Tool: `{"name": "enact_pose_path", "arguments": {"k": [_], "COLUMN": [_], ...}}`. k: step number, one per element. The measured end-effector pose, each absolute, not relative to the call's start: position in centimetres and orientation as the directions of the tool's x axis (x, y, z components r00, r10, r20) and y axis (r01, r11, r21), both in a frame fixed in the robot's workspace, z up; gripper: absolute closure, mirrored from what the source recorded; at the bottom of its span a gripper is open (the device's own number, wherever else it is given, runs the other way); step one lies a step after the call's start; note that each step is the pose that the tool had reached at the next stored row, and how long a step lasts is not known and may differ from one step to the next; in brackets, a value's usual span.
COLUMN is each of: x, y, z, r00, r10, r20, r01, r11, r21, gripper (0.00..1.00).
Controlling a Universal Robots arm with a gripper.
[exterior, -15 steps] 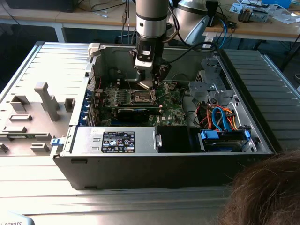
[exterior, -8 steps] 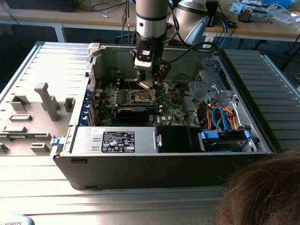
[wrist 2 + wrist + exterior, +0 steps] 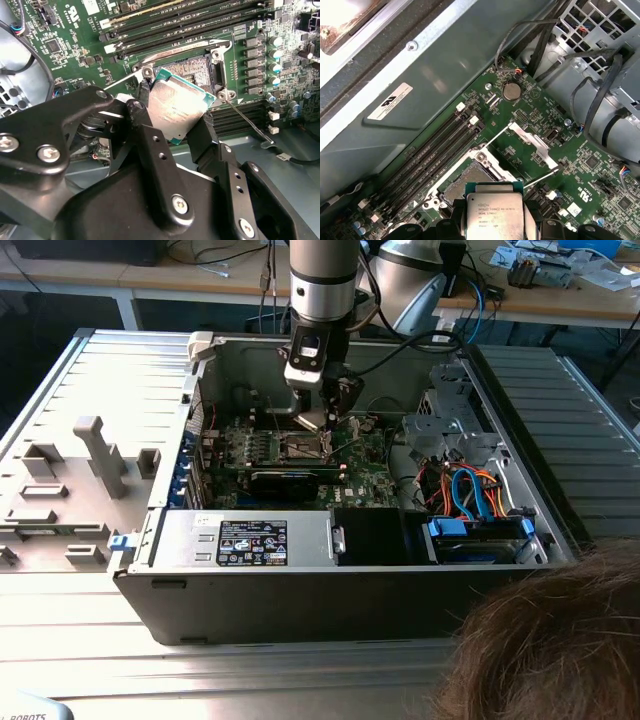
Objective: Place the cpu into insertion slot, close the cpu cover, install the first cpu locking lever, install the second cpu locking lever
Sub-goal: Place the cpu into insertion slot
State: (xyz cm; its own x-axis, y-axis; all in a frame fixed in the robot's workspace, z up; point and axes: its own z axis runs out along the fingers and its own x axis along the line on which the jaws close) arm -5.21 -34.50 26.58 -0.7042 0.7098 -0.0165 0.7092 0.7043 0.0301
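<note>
The cpu [image 3: 180,107], a flat square chip with a dull silver top, is tilted between my gripper's black fingers [image 3: 202,135], just above the insertion slot [image 3: 192,67]. My gripper [image 3: 172,122] is shut on the cpu's edges. In the first wrist view the cpu [image 3: 495,212] hangs beside the dark slot [image 3: 465,182], and the silvery cpu cover [image 3: 532,142] stands swung open off the slot. Thin locking lever rods [image 3: 540,176] stick out free. In the exterior view my gripper [image 3: 318,420] is low inside the case, over the slot [image 3: 303,448] on the green motherboard [image 3: 365,465].
The open computer case [image 3: 330,590] walls the board in. Memory slots [image 3: 435,150] run beside the socket. A drive cage and coloured cables [image 3: 470,490] fill the exterior view's right. Grey fixtures [image 3: 95,455] stand outside on the left. A person's hair [image 3: 560,640] shows at the front right.
</note>
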Motion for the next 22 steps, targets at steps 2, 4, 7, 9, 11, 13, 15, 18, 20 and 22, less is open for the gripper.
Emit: {"name": "enact_pose_path", "arguments": {"k": [2, 4, 7, 9, 11, 13, 15, 18, 20, 22], "x": [-5.21, -5.21, -5.21, -5.21, -5.21, -5.21, -5.21, -5.21, -5.21, -5.21], "y": [-34.5, -34.5, -34.5, -34.5, -34.5, -34.5, -34.5, -34.5, -34.5, -34.5], "z": [26.58, 26.58, 26.57, 26.57, 26.57, 26.57, 26.57, 26.56, 26.56, 26.56], "r00": [-0.702, -0.697, -0.691, -0.689, -0.687, -0.685, -0.68, -0.676, -0.672, -0.67], "r10": [0.712, 0.717, 0.722, 0.724, 0.727, 0.729, 0.733, 0.737, 0.74, 0.742], "r20": [-0.017, -0.017, -0.018, -0.018, -0.018, -0.019, -0.019, -0.02, -0.02, -0.02], "r01": [0.712, 0.717, 0.722, 0.724, 0.726, 0.728, 0.732, 0.736, 0.74, 0.742], "r11": [0.702, 0.697, 0.692, 0.689, 0.687, 0.685, 0.68, 0.676, 0.672, 0.67], "r21": [0.03, 0.029, 0.029, 0.028, 0.028, 0.028, 0.027, 0.027, 0.027, 0.027], "gripper": [0.45, 0.45, 0.45, 0.45, 0.45, 0.45, 0.45, 0.45, 0.45, 0.45]}}
